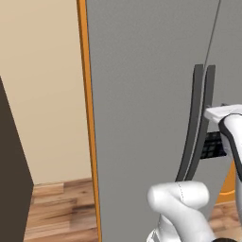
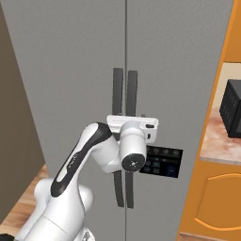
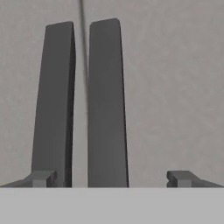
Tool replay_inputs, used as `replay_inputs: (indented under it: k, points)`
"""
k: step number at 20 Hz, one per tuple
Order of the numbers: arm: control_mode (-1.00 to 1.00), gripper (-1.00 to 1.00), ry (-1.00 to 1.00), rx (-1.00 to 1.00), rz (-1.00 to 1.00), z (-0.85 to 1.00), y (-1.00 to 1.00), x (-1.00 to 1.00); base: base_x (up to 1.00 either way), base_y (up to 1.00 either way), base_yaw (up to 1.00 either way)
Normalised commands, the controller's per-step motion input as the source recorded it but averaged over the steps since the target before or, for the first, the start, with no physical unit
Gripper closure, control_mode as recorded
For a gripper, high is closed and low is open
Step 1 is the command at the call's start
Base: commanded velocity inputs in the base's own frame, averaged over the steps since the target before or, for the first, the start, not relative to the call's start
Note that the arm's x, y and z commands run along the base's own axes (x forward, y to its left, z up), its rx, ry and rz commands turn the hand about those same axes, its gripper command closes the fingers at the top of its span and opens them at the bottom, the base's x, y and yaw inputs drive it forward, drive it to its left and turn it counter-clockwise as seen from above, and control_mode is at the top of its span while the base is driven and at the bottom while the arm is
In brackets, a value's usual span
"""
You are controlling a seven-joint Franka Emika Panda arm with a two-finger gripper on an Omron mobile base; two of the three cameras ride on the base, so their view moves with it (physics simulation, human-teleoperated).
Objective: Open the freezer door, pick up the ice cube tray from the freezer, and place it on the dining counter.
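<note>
Before the freezer door, hand spread wide.

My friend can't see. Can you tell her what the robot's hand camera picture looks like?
Two tall dark grey handles stand side by side on closed grey doors, with a thin seam between them. The open gripper faces them, one fingertip in front of the left handle's base and the other out to the right.

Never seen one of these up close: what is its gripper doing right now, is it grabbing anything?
Gripper: open, holding nothing; its fingertips stand wide apart before the two dark door handles.
</note>
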Motion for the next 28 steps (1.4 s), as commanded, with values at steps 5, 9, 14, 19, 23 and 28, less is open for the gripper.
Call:
replay_inputs:
  k: [5,9,14,19,23,28]
  points:
    - [-1.0,-1.0,0.0,0.0,0.0,0.0,0.0,0.22,0.0,0.0,0.0]
    - [-1.0,-1.0,0.0,0.0,0.0,0.0,0.0,0.25,0.0,0.0,0.0]
    - [-1.0,-1.0,0.0,0.0,0.0,0.0,0.0,0.14,0.0,0.0,0.0]
    - [-1.0,-1.0,0.0,0.0,0.0,0.0,0.0,0.11,0.0,0.0,0.0]
    - [-1.0,-1.0,0.0,0.0,0.0,0.0,0.0,0.16,0.0,0.0,0.0]
    - [-1.0,-1.0,-0.02,0.0,0.0,0.0,0.04,0.15,0.0,0.0,0.0]
